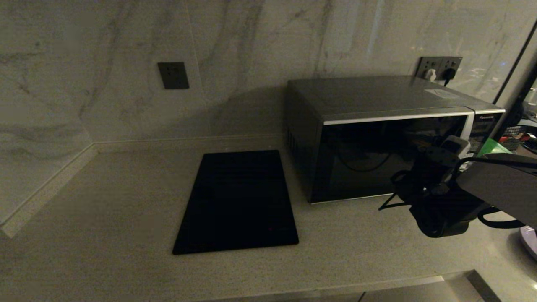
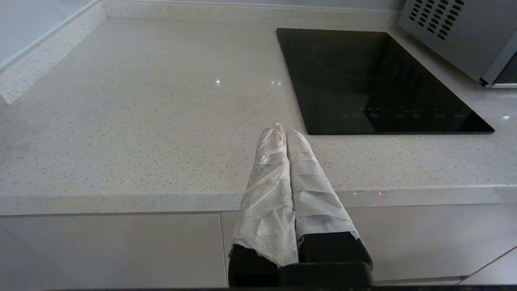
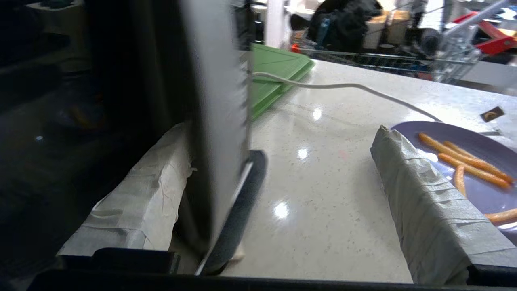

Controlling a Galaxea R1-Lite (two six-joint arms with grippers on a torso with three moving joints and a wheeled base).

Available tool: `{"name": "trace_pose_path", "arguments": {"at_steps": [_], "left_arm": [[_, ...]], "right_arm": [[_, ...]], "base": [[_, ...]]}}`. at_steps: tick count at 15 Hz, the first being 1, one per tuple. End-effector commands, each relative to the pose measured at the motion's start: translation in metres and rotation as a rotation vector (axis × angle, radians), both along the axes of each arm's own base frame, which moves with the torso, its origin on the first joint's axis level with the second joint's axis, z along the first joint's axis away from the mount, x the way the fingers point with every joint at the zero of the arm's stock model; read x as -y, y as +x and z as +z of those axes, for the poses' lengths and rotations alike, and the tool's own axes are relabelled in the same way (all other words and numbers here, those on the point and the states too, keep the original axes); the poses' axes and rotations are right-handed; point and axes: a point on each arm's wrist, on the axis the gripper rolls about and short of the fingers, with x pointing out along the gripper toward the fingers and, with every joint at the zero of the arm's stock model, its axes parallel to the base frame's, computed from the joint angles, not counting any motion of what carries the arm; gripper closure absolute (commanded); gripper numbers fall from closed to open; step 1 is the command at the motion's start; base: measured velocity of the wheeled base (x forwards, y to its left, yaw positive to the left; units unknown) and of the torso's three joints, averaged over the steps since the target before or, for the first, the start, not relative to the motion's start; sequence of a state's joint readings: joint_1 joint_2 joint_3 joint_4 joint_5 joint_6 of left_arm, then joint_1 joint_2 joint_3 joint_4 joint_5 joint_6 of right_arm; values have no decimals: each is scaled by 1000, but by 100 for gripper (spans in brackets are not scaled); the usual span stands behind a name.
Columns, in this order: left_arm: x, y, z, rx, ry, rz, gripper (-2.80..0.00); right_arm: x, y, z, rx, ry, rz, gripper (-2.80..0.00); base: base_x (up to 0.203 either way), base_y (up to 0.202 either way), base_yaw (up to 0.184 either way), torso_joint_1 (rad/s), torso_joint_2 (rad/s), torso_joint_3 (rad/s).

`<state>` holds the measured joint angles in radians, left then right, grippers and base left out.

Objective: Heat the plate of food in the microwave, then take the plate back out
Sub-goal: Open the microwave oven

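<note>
Head view: microwave [image 1: 377, 134] sits at the back right of the counter [image 1: 105, 235], dark glass door looks closed or nearly so, black cooktop [image 1: 239, 201] just left of it. Right gripper [image 1: 455, 147] is up against the door's right edge near the button panel; arm bulk hides the fingers here. Sliver of the plate of food [image 1: 529, 241] shows at the far right edge of the counter, well apart from the oven cavity, so it is not inside. Left wrist view: left gripper [image 2: 282, 133] hangs over the counter's front edge, taped fingers [image 2: 266, 182] pressed together, holding nothing, parked. Cooktop and the microwave's vented side lie ahead of it. Right wrist view: right gripper's taped fingers [image 3: 424, 202] spread wide, straddling the door's edge or handle strip [image 3: 220, 141], one finger on the dark glass side, the other on the open counter side; not clamped. Lavender plate with orange fry sticks sits on the counter just beside that outer finger, green board [image 3: 278, 72] further back, white cable [image 3: 343, 87] across the counter. Judgement: very early, door-opening step in hand; loading, heating, retrieval all left.
</note>
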<state>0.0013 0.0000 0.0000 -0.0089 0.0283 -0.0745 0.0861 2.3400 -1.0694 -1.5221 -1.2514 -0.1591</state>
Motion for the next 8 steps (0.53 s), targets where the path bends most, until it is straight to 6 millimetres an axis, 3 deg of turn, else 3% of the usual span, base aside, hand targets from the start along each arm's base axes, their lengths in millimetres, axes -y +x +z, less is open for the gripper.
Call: {"name": "trace_pose_path", "arguments": {"at_steps": [1,8], "left_arm": [[0,0,0,-1,-1,1,0],[0,0,0,-1,-1,2,0]], "right_arm": [[2,-1,1,5,2,-13,-280],[3,-9,0,-17,3,-21,-280]], "base": [[0,0,0,0,0,0],[0,0,0,0,0,0]]}}
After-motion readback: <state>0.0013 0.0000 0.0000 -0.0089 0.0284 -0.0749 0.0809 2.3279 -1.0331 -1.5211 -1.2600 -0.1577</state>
